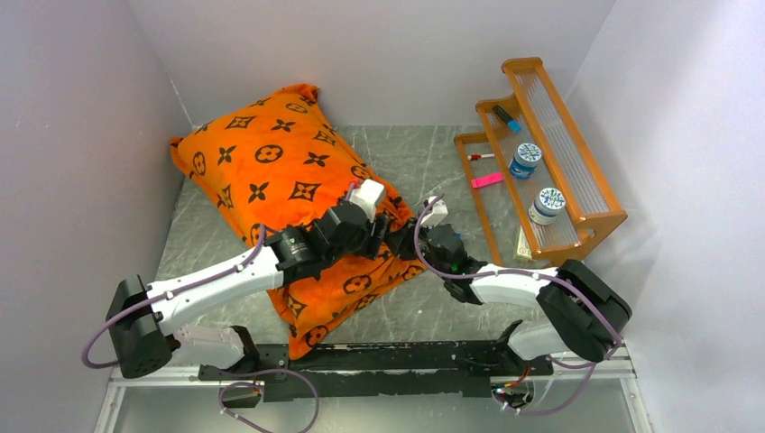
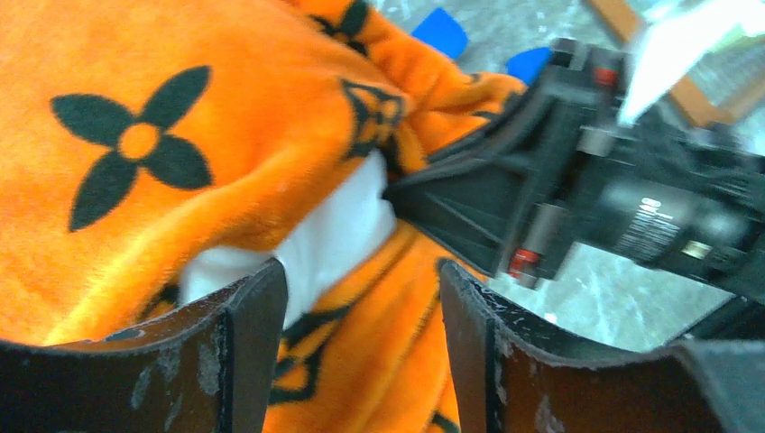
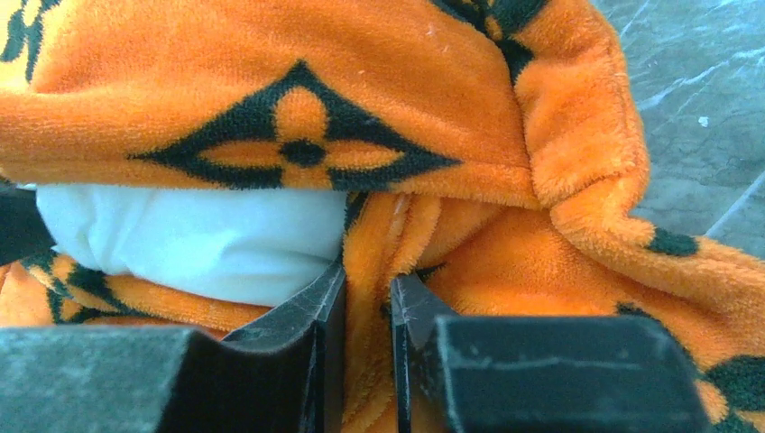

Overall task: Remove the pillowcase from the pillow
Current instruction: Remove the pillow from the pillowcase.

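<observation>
Our right fingers (image 3: 311,329) pinch the pillowcase (image 1: 271,171) hem; our left fingers (image 2: 244,347), parted and empty, face the exposed pillow (image 3: 198,234), lying toward the worktop's (image 1: 424,162) far-left corner.

Lab test cell, white enclosure walls (image 1: 379,54)

The white-and-black jointed left arm (image 1: 216,280) stretches from its base at the near left diagonally forward and to the right, lying low. Its black two-finger left gripper (image 2: 361,302) has its jaws spread wide apart. The matching white-and-black right arm (image 1: 514,284) bends from the near right and points left, so both wrists meet almost tip to tip. The black two-finger right gripper (image 3: 365,302) has its jaws nearly together, pinching a fold of the bright orange plush pillowcase (image 3: 271,72).
</observation>
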